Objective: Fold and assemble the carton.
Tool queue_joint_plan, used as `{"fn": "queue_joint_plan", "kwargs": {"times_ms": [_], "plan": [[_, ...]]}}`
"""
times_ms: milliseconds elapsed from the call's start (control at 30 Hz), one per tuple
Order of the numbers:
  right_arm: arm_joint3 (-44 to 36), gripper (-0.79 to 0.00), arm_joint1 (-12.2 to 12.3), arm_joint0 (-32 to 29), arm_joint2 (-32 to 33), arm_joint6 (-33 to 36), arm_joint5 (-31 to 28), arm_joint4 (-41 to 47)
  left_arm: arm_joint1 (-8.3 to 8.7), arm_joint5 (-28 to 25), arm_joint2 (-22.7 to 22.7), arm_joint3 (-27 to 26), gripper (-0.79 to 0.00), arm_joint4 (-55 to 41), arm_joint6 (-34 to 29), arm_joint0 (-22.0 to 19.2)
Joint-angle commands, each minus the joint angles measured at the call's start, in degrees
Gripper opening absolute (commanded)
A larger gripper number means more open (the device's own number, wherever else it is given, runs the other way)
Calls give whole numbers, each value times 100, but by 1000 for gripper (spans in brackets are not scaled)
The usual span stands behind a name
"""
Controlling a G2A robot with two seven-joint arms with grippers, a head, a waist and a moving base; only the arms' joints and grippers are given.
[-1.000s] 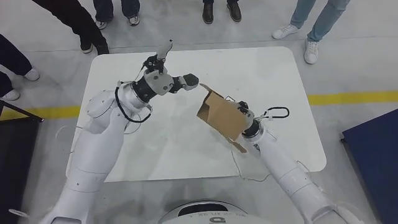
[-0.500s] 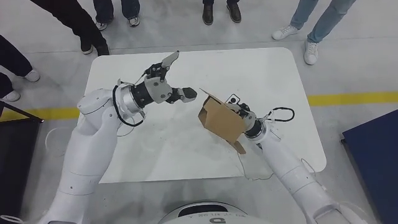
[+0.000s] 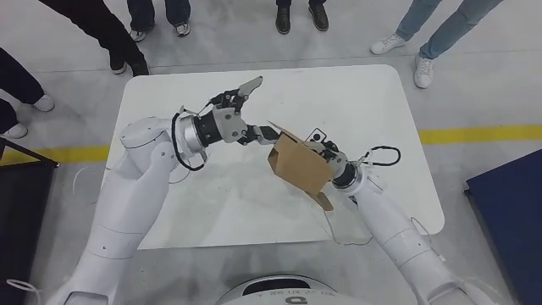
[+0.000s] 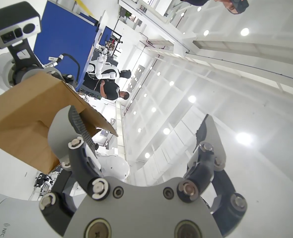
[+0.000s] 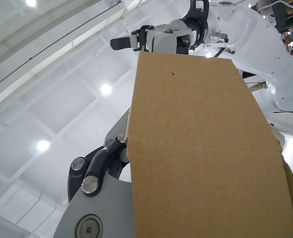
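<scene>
We are looking at the left gripper (image 3: 260, 110) spreading its two fingers wide apart and grasping nothing. In its own wrist view, one ribbed finger pad (image 4: 75, 122) is sitting at the edge of a raised flap of the brown cardboard carton (image 3: 301, 165), while the other finger is pointing into open air. The right gripper (image 3: 325, 151) is clamping the opposite side of that carton, holding it tilted in the air above the white rounded table (image 3: 381, 93), near the table's middle. In the right wrist view, a flat brown panel with one fold crease is covering most of the right gripper's fingers, and the left gripper is hanging just beyond the panel's far edge.
</scene>
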Motion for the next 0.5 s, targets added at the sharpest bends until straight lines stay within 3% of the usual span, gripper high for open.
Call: {"fn": "queue_joint_plan", "kwargs": {"times_ms": [0, 267, 467], "plan": [[-5, -785, 4, -6, 11, 6, -12, -54, -9, -2, 73, 62, 0, -61, -11, -65], [-13, -785, 9, -45, 48, -3, -44, -155, -8, 179, 374, 264, 0, 138, 24, -302], [-12, -785, 20, -78, 128, -17, -52, -162, 19, -71, 132, 181, 0, -25, 90, -230]]}}
